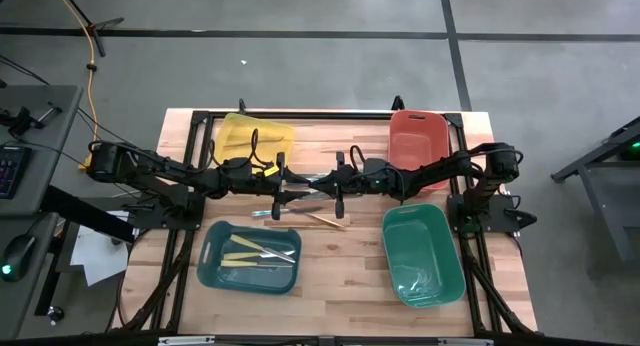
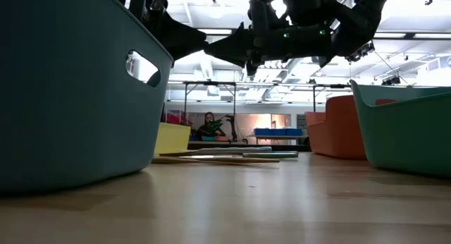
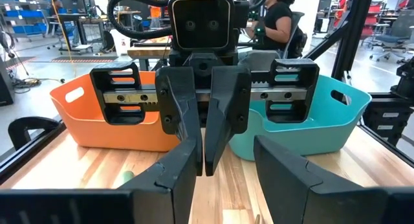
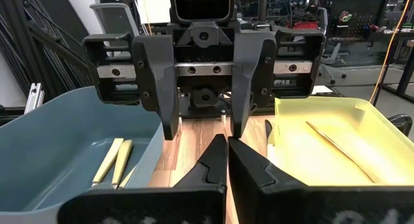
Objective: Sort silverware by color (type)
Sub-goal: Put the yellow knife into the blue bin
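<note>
Both grippers hang above the table's middle, facing each other tip to tip. My left gripper (image 1: 283, 186) (image 3: 223, 147) is open and holds nothing. My right gripper (image 1: 338, 184) (image 4: 226, 145) is shut, with nothing visible between its fingers. Below them, loose silverware lies flat on the wood: silver-grey pieces (image 1: 285, 200) and a gold-tan piece (image 1: 326, 221), also seen in the low view (image 2: 225, 156). Knives with cream-yellow handles (image 4: 114, 162) and silver blades (image 1: 270, 252) lie in the blue bin (image 1: 212, 271). One thin gold piece (image 4: 336, 147) lies in the yellow bin (image 1: 255, 136).
An orange-red bin (image 1: 418, 136) stands at the far right and a green bin (image 1: 422, 254) at the near right. A black frame (image 1: 300, 114) runs round the table's far and side edges. Bare wood lies between the two near bins. A person (image 2: 208, 125) sits in the room beyond.
</note>
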### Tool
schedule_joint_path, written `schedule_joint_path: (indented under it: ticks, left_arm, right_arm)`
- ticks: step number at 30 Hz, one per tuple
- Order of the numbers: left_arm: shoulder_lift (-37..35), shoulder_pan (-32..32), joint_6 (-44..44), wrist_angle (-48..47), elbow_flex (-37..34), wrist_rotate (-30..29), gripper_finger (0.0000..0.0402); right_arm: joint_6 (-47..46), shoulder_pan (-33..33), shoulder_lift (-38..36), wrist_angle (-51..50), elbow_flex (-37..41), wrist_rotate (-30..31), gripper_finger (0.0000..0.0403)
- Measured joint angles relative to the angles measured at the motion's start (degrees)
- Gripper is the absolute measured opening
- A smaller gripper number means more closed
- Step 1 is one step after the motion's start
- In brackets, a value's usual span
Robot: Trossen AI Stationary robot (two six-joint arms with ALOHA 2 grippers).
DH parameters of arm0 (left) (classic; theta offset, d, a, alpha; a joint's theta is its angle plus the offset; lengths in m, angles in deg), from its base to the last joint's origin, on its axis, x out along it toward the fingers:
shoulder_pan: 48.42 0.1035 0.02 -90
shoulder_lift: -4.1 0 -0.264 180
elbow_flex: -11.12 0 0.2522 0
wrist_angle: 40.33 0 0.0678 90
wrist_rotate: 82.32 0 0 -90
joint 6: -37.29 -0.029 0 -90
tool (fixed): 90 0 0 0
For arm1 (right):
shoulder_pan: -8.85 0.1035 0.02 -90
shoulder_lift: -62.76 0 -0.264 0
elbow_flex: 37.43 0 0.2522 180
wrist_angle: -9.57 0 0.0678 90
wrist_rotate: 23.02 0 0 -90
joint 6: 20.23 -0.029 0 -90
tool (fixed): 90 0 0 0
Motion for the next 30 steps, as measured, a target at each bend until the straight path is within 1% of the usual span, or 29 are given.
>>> schedule_joint_path:
  ticks: [2,5,7,9,13,15,17,19,21,22,24,26,28,30]
  left_arm:
    - [-0.01,0.02,-0.01,-0.17,-0.02,-0.07,0.0143]
    - [-1.89,0.04,-0.89,-3.40,-0.04,-0.12,0.0143]
    - [-4.45,0.04,-3.13,-8.33,-0.04,-1.20,0.0143]
    - [-7.55,0.02,-4.81,-13.78,-0.04,-4.46,0.0143]
    - [-14.29,0.04,-5.23,-28.54,-0.02,-15.35,0.0143]
    - [-16.79,0.04,-3.43,-37.51,-0.02,-19.38,0.0143]
    - [-18.74,0.09,-0.51,-47.45,-0.02,-20.36,0.0143]
    - [-19.78,0.09,3.71,-56.73,-0.02,-19.67,0.0143]
    - [-20.13,0.09,6.53,-64.40,-0.04,-18.98,0.0143]
    - [-20.13,0.10,7.19,-66.72,-0.04,-19.18,0.0143]
    - [-19.94,0.63,7.66,-69.03,-0.04,-21.16,0.0143]
    - [-19.21,1.76,7.69,-69.11,-0.04,-23.03,0.0142]
    - [-18.46,3.01,7.68,-68.76,-0.04,-23.43,0.0142]
    - [-17.26,4.05,7.64,-68.85,-0.04,-22.64,0.0142]
  right_arm:
    - [1.12,0.02,-0.25,-1.15,0.00,-0.01,0.0000]
    - [2.33,-0.02,-1.92,-5.32,0.00,0.87,0.0000]
    - [3.01,-0.02,-3.77,-9.24,0.00,2.79,0.0000]
    - [3.96,0.07,-5.62,-13.00,0.00,5.63,0.0000]
    - [4.48,0.65,-8.27,-20.42,-0.01,11.66,0.0000]
    - [4.48,0.68,-8.76,-23.14,0.00,13.63,0.0000]
    - [4.48,0.68,-8.82,-24.88,0.00,14.68,0.0000]
    - [4.19,0.65,-8.82,-25.92,0.00,15.02,0.0000]
    - [3.98,0.52,-8.82,-26.45,0.00,15.04,0.0000]
    - [3.98,0.52,-8.80,-26.51,0.00,15.04,0.0000]
    - [4.01,0.50,-8.80,-26.15,0.00,15.06,0.0000]
    - [4.02,0.37,-8.80,-25.87,0.00,15.06,0.0000]
    - [4.00,0.20,-8.80,-25.87,0.00,15.06,0.0000]
    - [3.83,-0.01,-8.78,-25.87,0.00,15.06,0.0000]
